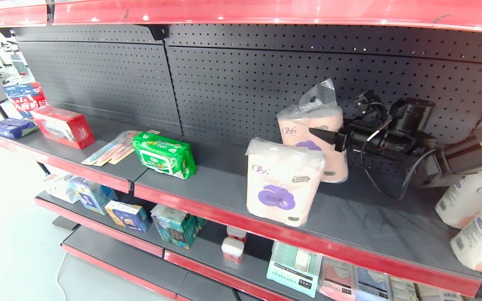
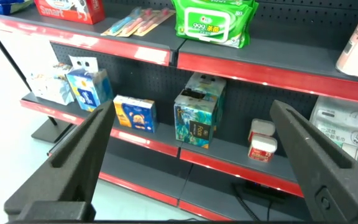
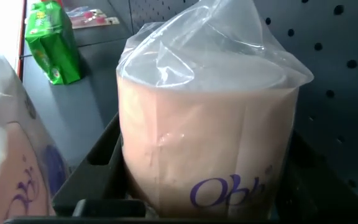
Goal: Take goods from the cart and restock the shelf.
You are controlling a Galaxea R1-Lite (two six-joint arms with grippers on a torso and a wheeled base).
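Pack of toilet rolls (image 1: pixel 308 121) sits clamped inside right pincer (image 1: pixel 324 137).

A pink roll pack (image 1: pixel 303 125), wrapped in clear plastic with a loose flap on top, stands upright at the back of the shelf (image 1: pixel 349 217), clasped in the right gripper's (image 1: pixel 314 133) jaws. A matching pack (image 1: pixel 283 184) stands just in front of it.
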